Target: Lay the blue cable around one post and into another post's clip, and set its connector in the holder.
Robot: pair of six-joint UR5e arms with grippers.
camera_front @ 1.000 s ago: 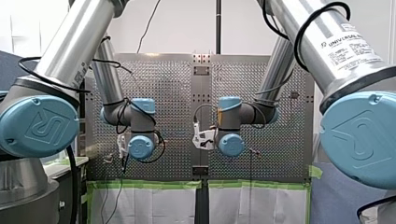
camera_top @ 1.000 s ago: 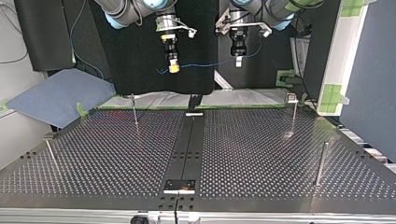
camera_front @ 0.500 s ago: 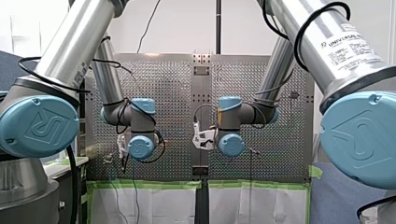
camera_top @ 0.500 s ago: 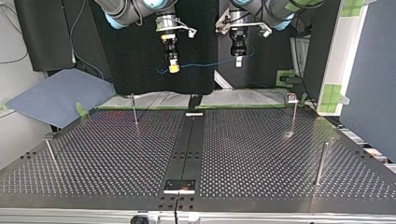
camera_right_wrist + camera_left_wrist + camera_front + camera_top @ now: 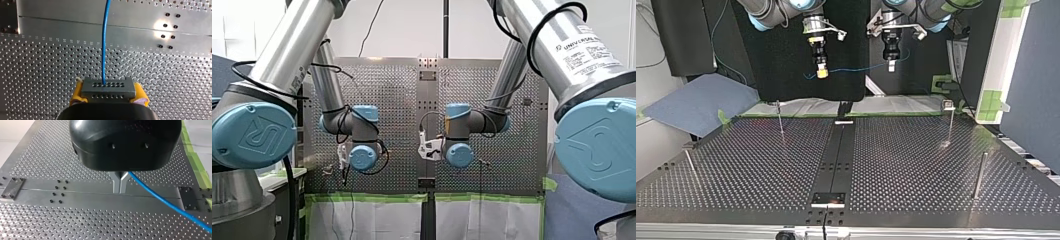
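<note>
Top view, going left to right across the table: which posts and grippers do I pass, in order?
Leftmost post → thin post → my right gripper, shut on the connector → my left gripper, shut on the blue cable → clip-topped post → thick post.

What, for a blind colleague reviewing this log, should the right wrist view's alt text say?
My right gripper, yellow-padded, clamps a grey, hole-dotted connector; the blue cable leaves it and runs straight ahead above the perforated table and its smooth centre strip.
</note>
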